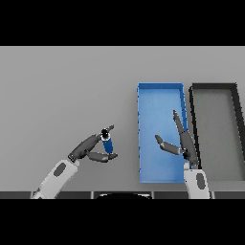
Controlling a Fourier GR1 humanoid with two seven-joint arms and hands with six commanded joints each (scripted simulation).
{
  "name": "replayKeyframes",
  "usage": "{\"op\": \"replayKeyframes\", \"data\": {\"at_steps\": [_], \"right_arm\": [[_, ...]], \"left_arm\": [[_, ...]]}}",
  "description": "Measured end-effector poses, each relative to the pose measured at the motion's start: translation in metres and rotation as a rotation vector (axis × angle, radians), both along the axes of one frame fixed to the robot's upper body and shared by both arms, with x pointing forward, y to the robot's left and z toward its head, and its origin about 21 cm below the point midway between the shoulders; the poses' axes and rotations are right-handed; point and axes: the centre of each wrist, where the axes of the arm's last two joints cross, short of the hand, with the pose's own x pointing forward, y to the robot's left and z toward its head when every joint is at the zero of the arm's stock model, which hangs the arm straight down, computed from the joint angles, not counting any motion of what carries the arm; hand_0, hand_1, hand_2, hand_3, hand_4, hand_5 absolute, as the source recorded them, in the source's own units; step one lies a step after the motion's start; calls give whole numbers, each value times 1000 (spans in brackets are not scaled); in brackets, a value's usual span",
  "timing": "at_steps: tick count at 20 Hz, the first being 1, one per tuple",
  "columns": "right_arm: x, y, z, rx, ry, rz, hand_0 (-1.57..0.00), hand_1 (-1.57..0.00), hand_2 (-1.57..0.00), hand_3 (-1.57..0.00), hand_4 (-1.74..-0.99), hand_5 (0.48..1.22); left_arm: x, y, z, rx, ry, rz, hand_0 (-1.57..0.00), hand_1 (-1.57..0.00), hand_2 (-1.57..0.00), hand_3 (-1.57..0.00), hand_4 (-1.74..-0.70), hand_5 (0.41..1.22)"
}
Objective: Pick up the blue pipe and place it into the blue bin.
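A short blue pipe (pixel 107 142) with a dark open end stands nearly upright between the thumb and fingers of my left hand (pixel 90 148), which is curled round it left of the blue bin (pixel 160 98). I cannot tell if the pipe touches the table. The bin is a long rectangular tray right of centre. My right hand (pixel 184 139) hovers over the bin's near right part, fingers straight and thumb spread out, holding nothing.
A dark grey bin (pixel 214 87) of similar size lies right beside the blue bin, at the table's right. The grey table (pixel 62 91) stretches to the left and far side.
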Motion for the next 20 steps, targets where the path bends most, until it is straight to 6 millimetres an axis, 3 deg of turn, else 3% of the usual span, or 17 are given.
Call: {"op": "replayKeyframes", "data": {"at_steps": [4, 7, 8, 9, 11, 13, 14, 16, 20], "right_arm": [[-3, -1, 0, -16, -3, 12, 1, 1, 1, 1, -1188, 550], [0, -6, 4, -32, 6, -1, 1, 1, 1, 1, -1196, 560], [-1, -5, 3, -18, 5, 6, 1, 1, 1, 1, -1192, 560], [2, -7, 4, -24, 11, 2, 1, 1, 1, 1, -1191, 561], [-1, -5, -1, -21, 13, 6, 1, 1, 1, 1, -1184, 562], [0, -3, -2, -28, 10, 6, 1, 1, 1, 1, -1179, 561], [0, -2, -4, -30, 15, -1, 1, 1, 1, 1, -1178, 561], [3, 0, 0, -29, 2, -1, 1, 1, 1, 1, -1176, 559], [0, -3, -1, -33, 13, -2, 1, 1, 1, 1, -1166, 556]], "left_arm": [[7, -16, -13, -55, -2, -6, 1, 1, -87, -44, -1137, 567], [8, -29, -14, -153, 38, -19, -39, -248, -417, -345, -1268, 675], [8, -26, -16, -174, 44, -14, -179, -411, -578, -590, -1301, 784], [8, -27, -14, -199, 55, -6, -418, -642, -777, -777, -1383, 872], [4, -35, -16, -229, 44, -12, -833, -976, -1063, -1015, -1505, 997], [4, -40, -14, -225, 42, -14, -1099, -1190, -1246, -1196, -1588, 1078], [0, -41, -14, -237, 44, -29, -1193, -1266, -1311, -1258, -1617, 1106], [-4, -47, -13, -220, 32, -38, -1329, -1376, -1404, -1370, -1561, 1148], [-8, -46, -13, -213, -23, -33, -1472, -1491, -1503, -1489, -1502, 1191]]}}
